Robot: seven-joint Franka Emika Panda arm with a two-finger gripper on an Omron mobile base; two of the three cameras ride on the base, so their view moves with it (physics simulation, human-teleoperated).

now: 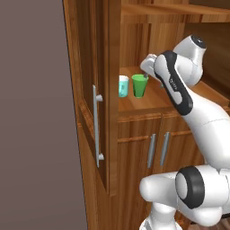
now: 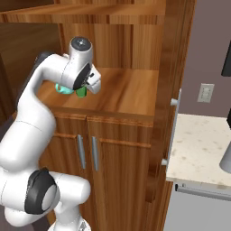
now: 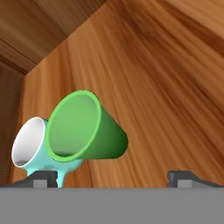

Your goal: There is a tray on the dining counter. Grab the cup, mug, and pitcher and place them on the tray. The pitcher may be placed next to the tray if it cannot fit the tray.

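The green cup (image 1: 139, 85) stands on a wooden shelf inside an open cabinet, with the pale teal mug (image 1: 123, 86) close on its left. My gripper (image 1: 147, 74) hovers just above and to the right of the cup's rim, open and holding nothing. In the hand view the cup (image 3: 83, 131) lies ahead of the gripper (image 3: 114, 179), nearer the left fingertip (image 3: 43, 178), and the mug (image 3: 28, 148) sits behind it. From the right base view the forearm hides most of the cup (image 2: 81, 92) and mug (image 2: 63, 89). The tray, pitcher and dining counter are out of view.
The tall cabinet door (image 1: 94, 126) stands open on the left, its long handle facing out. Below the shelf (image 2: 126, 92) are two shut lower doors (image 1: 157, 148). A speckled wall counter (image 2: 203, 144) lies to the right, with a grey object (image 2: 226, 158) cut off at the picture's edge.
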